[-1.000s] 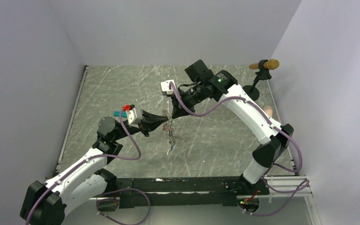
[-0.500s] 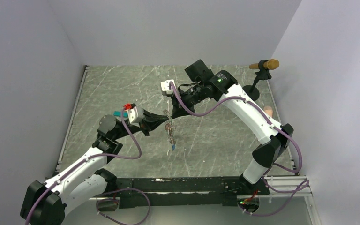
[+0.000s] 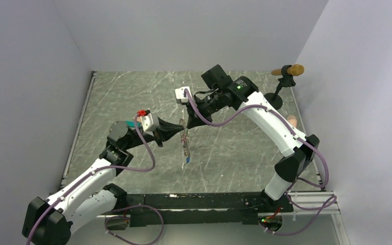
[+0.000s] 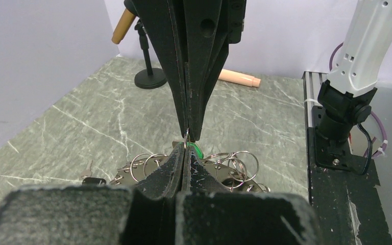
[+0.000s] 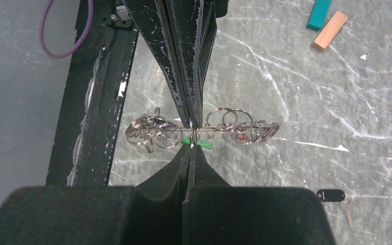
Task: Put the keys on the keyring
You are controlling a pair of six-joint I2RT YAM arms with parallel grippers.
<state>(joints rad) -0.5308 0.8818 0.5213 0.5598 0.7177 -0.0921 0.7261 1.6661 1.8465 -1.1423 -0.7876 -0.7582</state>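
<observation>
The keyring (image 5: pixel 158 130), a flat ring fringed with several silver split rings, hangs edge-on above the table between both arms. My left gripper (image 4: pixel 186 149) is shut on its rim. My right gripper (image 5: pixel 191 145) meets it tip to tip, shut on the small ring of the green key (image 5: pixel 198 144). In the left wrist view the green key (image 4: pixel 197 149) peeks out beside my fingertips, and the right gripper (image 4: pixel 188 133) comes down from above. From above, the keyring (image 3: pixel 185 140) dangles below the two tips, with a blue key (image 3: pixel 188 160) at its lower end.
A black-tagged key (image 5: pixel 332 195) lies loose on the table. Teal (image 5: pixel 319 13) and tan (image 5: pixel 329 29) blocks lie at the left, behind my left wrist. A microphone stand (image 3: pixel 284 81) and a peach cylinder (image 3: pixel 292 121) sit at the right edge.
My left wrist has shifted slightly toward the back of the table, and the hanging keyring has swung a little with it. Both grippers stay shut, tip to tip.
</observation>
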